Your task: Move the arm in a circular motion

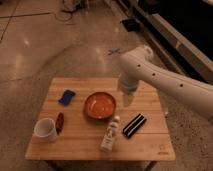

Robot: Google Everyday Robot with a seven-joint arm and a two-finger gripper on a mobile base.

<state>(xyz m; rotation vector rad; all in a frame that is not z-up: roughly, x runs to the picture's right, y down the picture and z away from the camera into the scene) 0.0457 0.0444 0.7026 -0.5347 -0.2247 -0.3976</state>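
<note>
The arm (165, 82) is large, glossy and white, with small dark screw dots. It reaches in from the right edge and bends at a rounded joint (134, 61) above the table's back right part. From there a short segment hangs down to the gripper (128, 99). The gripper hovers over the wooden table (150, 145), just right of an orange bowl (100, 105), and holds nothing that I can see.
On the table lie a blue sponge (66, 97), a white mug (46, 130), a reddish-brown item (60, 122), a white bottle (111, 134) on its side and a black striped bar (134, 125). Around it is shiny concrete floor, with a dark bench along the right.
</note>
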